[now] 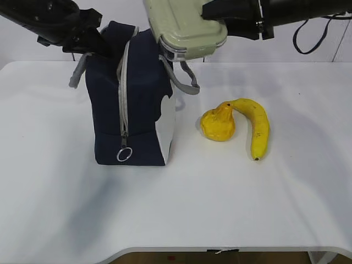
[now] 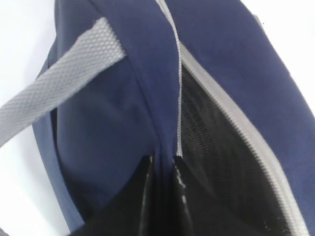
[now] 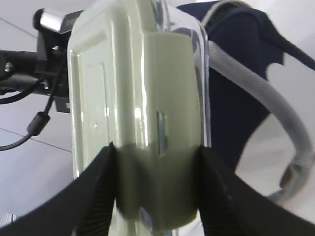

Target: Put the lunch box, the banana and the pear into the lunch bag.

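At the frame's top, the right fingers [image 3: 106,191] are clamping the sage-lidded clear plastic lunch box [image 1: 187,25] above the boxy navy fabric lunch bag [image 1: 132,93], whose zipper edge the left fingers [image 2: 147,182] are pinching to keep the mouth open.

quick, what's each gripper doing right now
left gripper: shut on the lunch bag fabric beside its zipper.
right gripper: shut on the lunch box, held above the bag.

No legible text, label, brand or number on anything in view.
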### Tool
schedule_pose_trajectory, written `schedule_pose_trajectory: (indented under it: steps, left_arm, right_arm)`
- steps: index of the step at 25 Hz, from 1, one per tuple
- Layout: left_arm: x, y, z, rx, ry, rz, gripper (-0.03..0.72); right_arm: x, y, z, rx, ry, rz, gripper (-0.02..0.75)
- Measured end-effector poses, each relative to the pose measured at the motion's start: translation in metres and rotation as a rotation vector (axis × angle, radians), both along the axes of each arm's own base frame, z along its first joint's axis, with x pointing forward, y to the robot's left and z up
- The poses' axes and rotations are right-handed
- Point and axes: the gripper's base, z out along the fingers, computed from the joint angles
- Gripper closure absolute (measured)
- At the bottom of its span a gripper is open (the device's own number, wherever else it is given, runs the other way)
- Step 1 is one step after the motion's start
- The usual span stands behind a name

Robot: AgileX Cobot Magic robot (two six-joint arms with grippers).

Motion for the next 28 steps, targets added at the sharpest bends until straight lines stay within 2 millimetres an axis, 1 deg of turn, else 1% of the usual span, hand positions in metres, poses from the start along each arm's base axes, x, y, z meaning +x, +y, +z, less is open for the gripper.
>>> schedule_pose_trajectory:
  steps: [8, 10, 15, 19, 25, 28]
  left_arm:
    - [0.000, 0.000, 0.000, 0.000, 0.004, -0.004, 0.634]
    - [0.000, 0.000, 0.000, 0.000, 0.004, -0.004, 0.634]
    - [0.000, 0.000, 0.000, 0.000, 0.004, -0.004, 0.636]
    - [0.000, 0.000, 0.000, 0.000, 0.004, -0.004, 0.636]
    - [0.000, 0.001, 0.000, 0.000, 0.005, -0.002, 0.637]
    - [0.001, 0.004, 0.000, 0.000, 0.006, 0.005, 0.637]
  right_arm:
    - [-0.001, 0.016, 0.016, 0.011, -0.053, 0.037, 0.379]
    - [-0.003, 0.024, 0.018, 0.018, -0.057, 0.056, 0.379]
    - [-0.001, 0.040, 0.009, 0.025, -0.036, 0.088, 0.379]
    - [0.003, 0.042, 0.003, 0.020, -0.030, 0.064, 0.379]
    - [0.010, 0.040, 0.005, 0.013, -0.054, 0.014, 0.379]
    - [0.014, 0.041, 0.000, 0.014, -0.047, 0.011, 0.379]
